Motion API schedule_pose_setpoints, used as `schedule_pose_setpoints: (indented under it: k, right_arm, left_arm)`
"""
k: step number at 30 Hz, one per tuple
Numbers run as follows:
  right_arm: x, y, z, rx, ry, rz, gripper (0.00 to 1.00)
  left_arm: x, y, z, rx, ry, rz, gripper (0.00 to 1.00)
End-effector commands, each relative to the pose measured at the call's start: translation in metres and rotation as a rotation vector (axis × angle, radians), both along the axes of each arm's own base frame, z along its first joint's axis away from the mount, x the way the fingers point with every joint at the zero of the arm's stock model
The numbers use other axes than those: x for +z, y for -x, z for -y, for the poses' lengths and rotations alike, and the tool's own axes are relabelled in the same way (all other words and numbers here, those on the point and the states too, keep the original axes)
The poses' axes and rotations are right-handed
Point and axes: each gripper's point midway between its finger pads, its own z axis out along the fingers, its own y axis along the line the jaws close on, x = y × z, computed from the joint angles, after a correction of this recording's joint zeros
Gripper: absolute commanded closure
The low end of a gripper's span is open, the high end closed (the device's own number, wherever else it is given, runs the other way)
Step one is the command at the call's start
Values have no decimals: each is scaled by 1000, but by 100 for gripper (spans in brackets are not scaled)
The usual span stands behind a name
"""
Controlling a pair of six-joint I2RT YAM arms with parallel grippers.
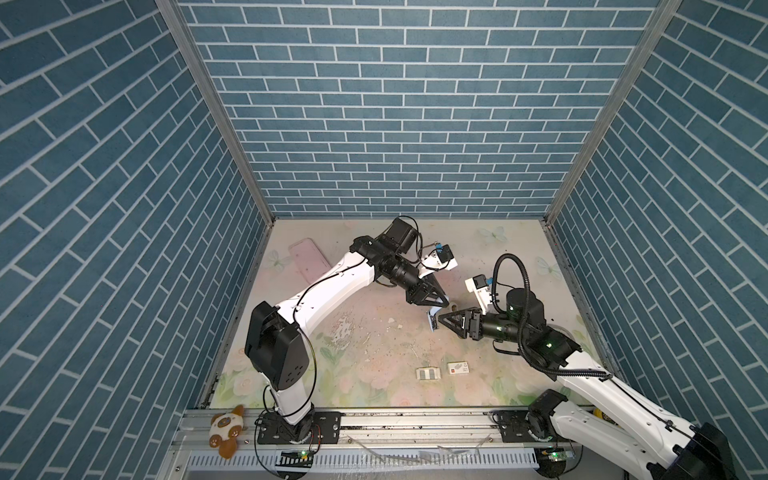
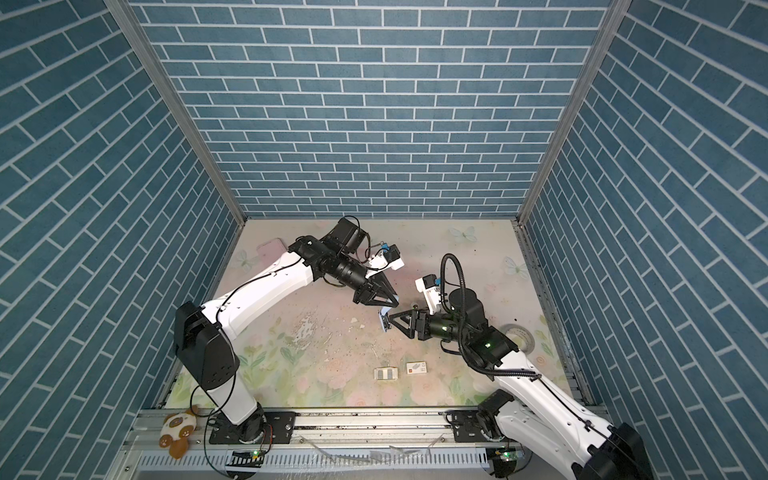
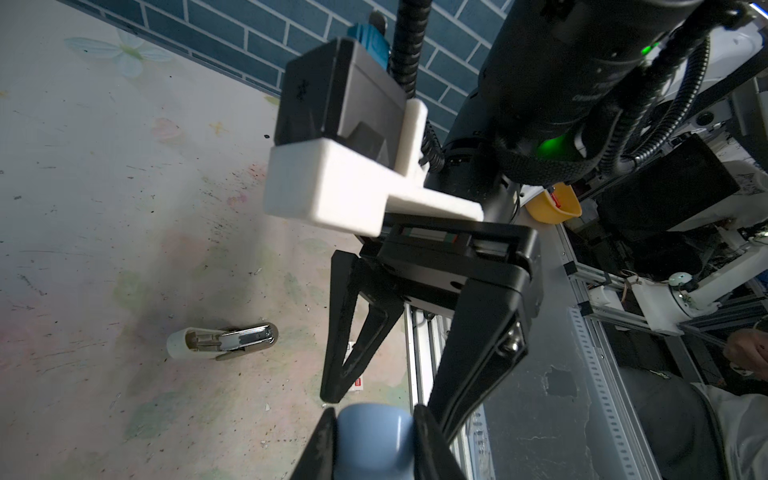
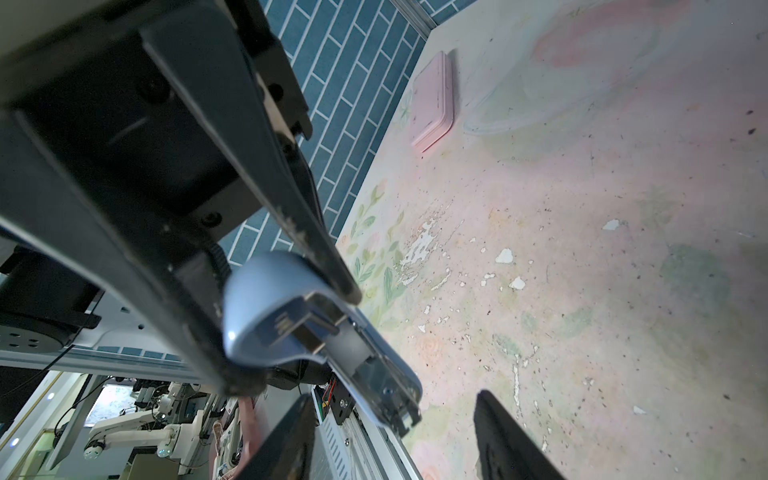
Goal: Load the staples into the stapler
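**A:** What crowds the middle?

**B:** The left pincer (image 1: 437,307) is clamped on a pale blue stapler (image 4: 266,299), smooth rounded plastic over a bright metal channel, held clear of the bench (image 1: 374,340). The right pincer (image 1: 440,323) meets it from 3 o'clock. Its jaws stand apart around the stapler's lower end, with no contact that I can see.

**A:** And the staples?

**B:** The staples (image 1: 429,373) are grey strips in a white card tray (image 1: 419,373), at 6 o'clock from the stapler and well apart from it. A red-marked sleeve (image 1: 457,368) lies just beside the tray. A cream stapler (image 3: 222,340) lies flat on the scuffed, flower-printed surface. A pink case (image 1: 309,262) sits at 10 o'clock near the bench's edge. There is open room left of centre.
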Motion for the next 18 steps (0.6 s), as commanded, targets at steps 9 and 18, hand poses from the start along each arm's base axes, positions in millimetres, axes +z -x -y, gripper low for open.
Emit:
schedule_pose_setpoints:
  k: [9,18]
  right_arm:
    - [26,-3,-17,51,-84,74,39]
    - [22,-8,-21,47,-94,67,45]
  left_arm:
    - [6,3,8,-32,41,-102,93]
    - [10,4,11,-41,64,-143,92]
